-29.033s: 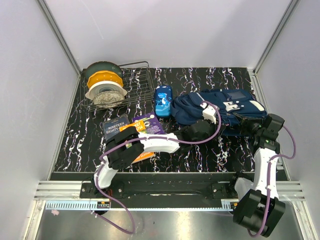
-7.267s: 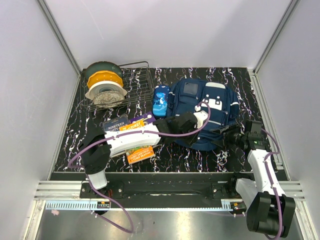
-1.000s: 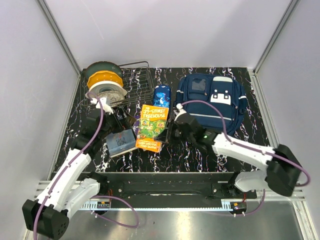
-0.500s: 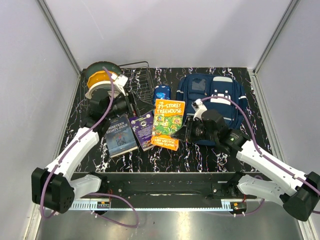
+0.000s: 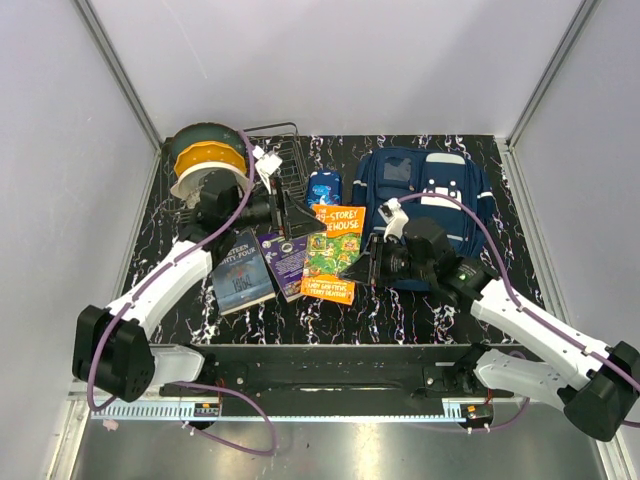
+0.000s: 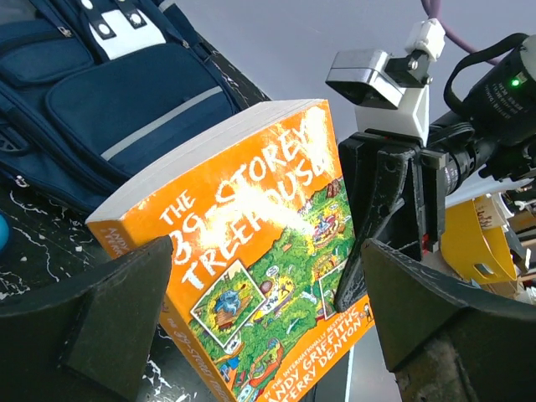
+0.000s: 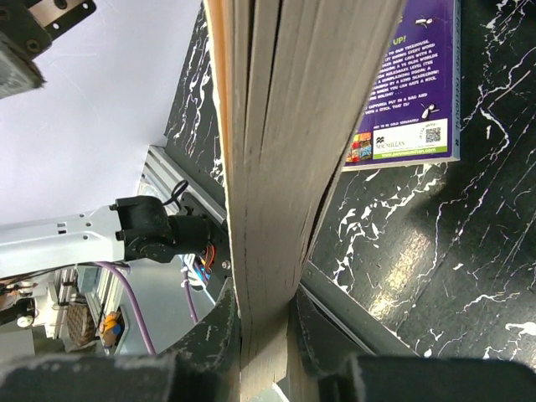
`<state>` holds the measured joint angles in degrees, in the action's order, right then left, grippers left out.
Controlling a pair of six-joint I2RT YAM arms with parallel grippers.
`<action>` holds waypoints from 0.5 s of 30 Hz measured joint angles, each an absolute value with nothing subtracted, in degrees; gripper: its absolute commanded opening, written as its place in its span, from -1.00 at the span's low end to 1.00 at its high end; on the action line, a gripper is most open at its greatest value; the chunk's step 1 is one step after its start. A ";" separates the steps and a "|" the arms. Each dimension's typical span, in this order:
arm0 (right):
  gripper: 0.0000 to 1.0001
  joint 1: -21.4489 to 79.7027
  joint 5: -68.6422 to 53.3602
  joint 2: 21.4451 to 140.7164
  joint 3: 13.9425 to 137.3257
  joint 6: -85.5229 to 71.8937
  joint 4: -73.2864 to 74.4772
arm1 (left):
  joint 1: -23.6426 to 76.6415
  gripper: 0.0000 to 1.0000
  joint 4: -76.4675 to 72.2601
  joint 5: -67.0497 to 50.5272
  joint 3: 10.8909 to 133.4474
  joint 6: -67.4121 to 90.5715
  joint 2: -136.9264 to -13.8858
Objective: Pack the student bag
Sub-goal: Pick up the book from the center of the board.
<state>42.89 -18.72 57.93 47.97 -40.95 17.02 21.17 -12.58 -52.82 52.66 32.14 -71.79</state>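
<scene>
Right pincer (image 5: 372, 262) pinching orange book (image 5: 333, 255), frame centre; left pincer (image 5: 291, 212) spread beside it. Mid-transfer; next likely into student bag (image 5: 428, 195), upper right.

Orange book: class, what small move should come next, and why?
Probably the left gripper eases forward and closes on the free edge of the orange book. The right gripper pinches its page edge, holding it tilted up beside the student bag, and the left jaws stand open facing it.
</scene>
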 measured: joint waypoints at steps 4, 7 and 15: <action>-1.00 42.83 -19.70 57.93 47.77 -41.01 16.49 | 21.91 0.98 -10.61 -52.93 54.08 30.46 -73.36; -1.00 42.72 -19.55 57.87 47.57 -41.17 16.10 | 21.91 0.98 -7.40 -52.47 55.90 28.12 -73.36; -1.00 42.70 -14.02 53.21 46.41 -41.93 16.38 | 21.85 0.98 1.39 -47.13 58.87 21.69 -72.53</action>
<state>42.70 -14.02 53.21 46.41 -41.93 16.38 21.85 1.39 -47.13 58.87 21.69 -72.53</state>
